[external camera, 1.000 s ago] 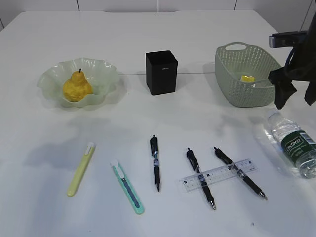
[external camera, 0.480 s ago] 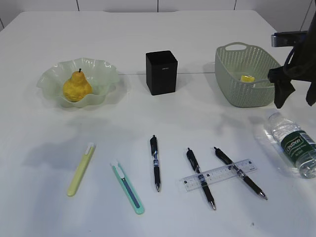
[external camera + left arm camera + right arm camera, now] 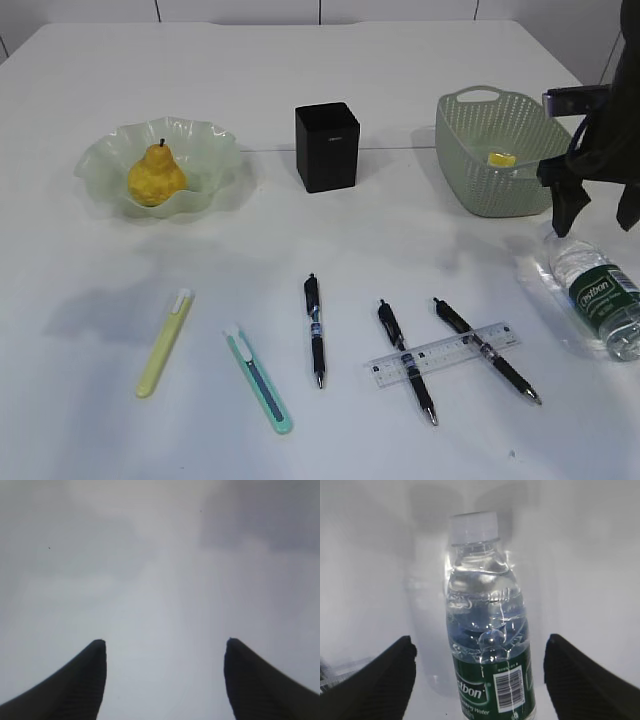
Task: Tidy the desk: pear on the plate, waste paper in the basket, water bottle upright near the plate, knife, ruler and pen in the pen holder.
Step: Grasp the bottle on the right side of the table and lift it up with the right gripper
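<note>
Right jaws [image 3: 479, 652]: spread wide, hanging over the water bottle [image 3: 487, 645], one finger either side, nothing gripped.
Left jaws [image 3: 165, 647]: open over bare white surface [image 3: 160, 570], empty.
Water bottle: lying on its side at the right edge, just in front of the basket [image 3: 495, 150].
Pear [image 3: 155, 175]: on the plate [image 3: 205, 150].
Basket: yellow paper scrap [image 3: 500, 158] inside.
Pen holder [image 3: 327, 146]: upright, mid-surface.
Ruler [image 3: 445, 352]: lying across two pens.
</note>
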You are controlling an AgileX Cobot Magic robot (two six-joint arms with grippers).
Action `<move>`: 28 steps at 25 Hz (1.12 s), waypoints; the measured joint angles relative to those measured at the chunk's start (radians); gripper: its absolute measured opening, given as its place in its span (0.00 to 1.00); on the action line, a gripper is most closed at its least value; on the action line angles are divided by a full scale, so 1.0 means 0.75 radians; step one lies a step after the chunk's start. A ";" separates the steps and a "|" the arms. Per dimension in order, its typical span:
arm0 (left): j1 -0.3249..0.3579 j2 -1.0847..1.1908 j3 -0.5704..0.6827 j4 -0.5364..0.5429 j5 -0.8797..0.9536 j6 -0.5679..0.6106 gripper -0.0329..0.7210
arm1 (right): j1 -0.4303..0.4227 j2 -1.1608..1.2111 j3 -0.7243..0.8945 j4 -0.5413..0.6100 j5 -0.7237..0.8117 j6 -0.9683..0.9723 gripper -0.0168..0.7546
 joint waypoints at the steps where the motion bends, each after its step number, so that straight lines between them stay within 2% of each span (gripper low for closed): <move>1: 0.000 0.000 0.000 0.000 0.000 0.000 0.73 | 0.000 0.008 0.000 0.000 -0.002 0.000 0.79; 28: 0.000 0.000 0.000 0.015 0.042 0.000 0.73 | 0.000 0.192 0.000 -0.020 -0.015 -0.018 0.79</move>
